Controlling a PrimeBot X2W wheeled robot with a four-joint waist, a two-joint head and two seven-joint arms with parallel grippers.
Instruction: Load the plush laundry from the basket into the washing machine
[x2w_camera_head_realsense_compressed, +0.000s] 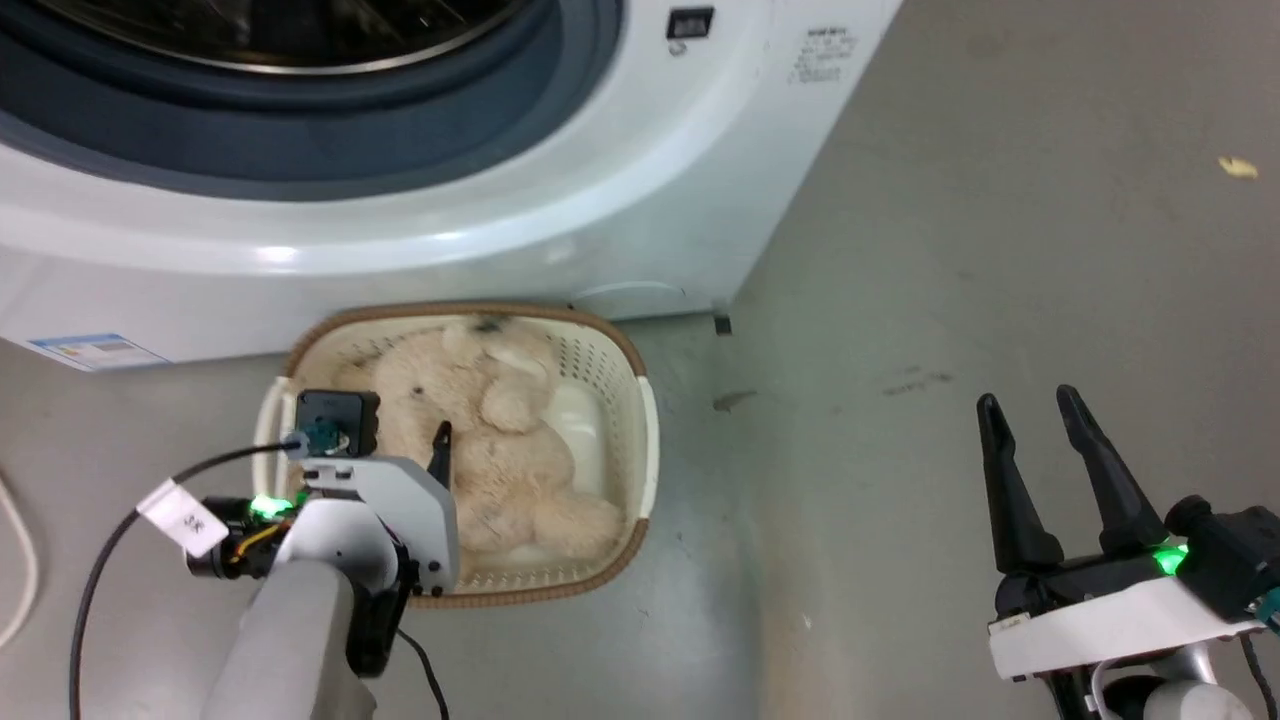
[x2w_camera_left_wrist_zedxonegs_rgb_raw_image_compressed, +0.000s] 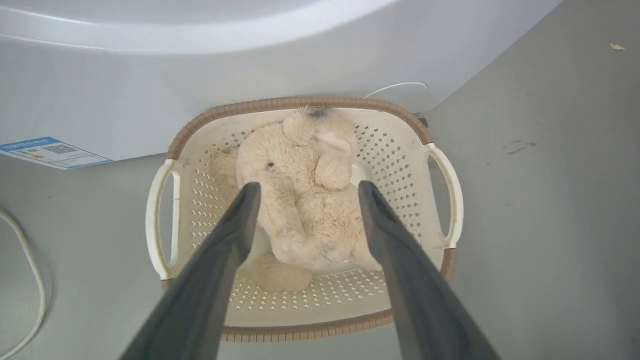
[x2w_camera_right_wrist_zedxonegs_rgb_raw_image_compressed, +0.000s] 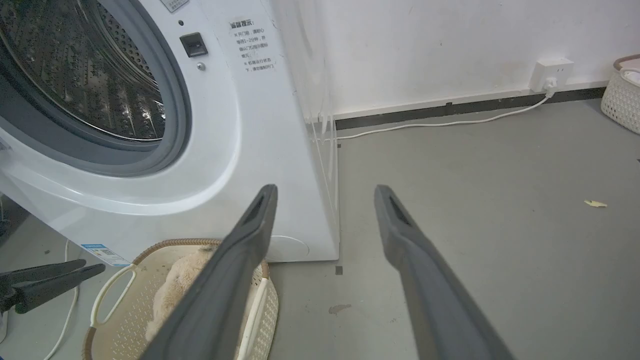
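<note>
A grey concrete floor (x2w_camera_head_realsense_compressed: 1000, 250), scuffed and marked, lay under the whole scene. Nearest the robot, the right gripper (x2w_camera_head_realsense_compressed: 1028, 398) hung over bare floor well to the right of the basket, its two dark fingers spread apart with nothing between them. The left gripper (x2w_camera_left_wrist_zedxonegs_rgb_raw_image_compressed: 308, 186) was poised over the basket (x2w_camera_left_wrist_zedxonegs_rgb_raw_image_compressed: 210, 190), jaws wide open and closed on nothing. In its wrist view the fingers framed the toy's body on either side, and whether the tips touched the fur could not be told.

The cream basket, brown-rimmed and with a handle at each side, sat on the floor just in front of the washing machine (x2w_camera_head_realsense_compressed: 600, 200). The plush laundry (x2w_camera_left_wrist_zedxonegs_rgb_raw_image_compressed: 310, 215), a shaggy beige stuffed animal, lay curled inside it and took up most of the bottom.

Behind the basket the washer's white front rose with its mouth uncovered, showing the grey door seal (x2w_camera_right_wrist_zedxonegs_rgb_raw_image_compressed: 175, 110) and the perforated steel drum (x2w_camera_right_wrist_zedxonegs_rgb_raw_image_compressed: 100, 75). A blue-edged sticker (x2w_camera_left_wrist_zedxonegs_rgb_raw_image_compressed: 50, 152) sat low on its front.

Farther off, a white cable (x2w_camera_right_wrist_zedxonegs_rgb_raw_image_compressed: 440, 122) ran along the foot of the wall to a socket (x2w_camera_right_wrist_zedxonegs_rgb_raw_image_compressed: 550, 72), near a second pale basket (x2w_camera_right_wrist_zedxonegs_rgb_raw_image_compressed: 622, 95). A small yellowish scrap (x2w_camera_head_realsense_compressed: 1238, 167) lay on the floor.
</note>
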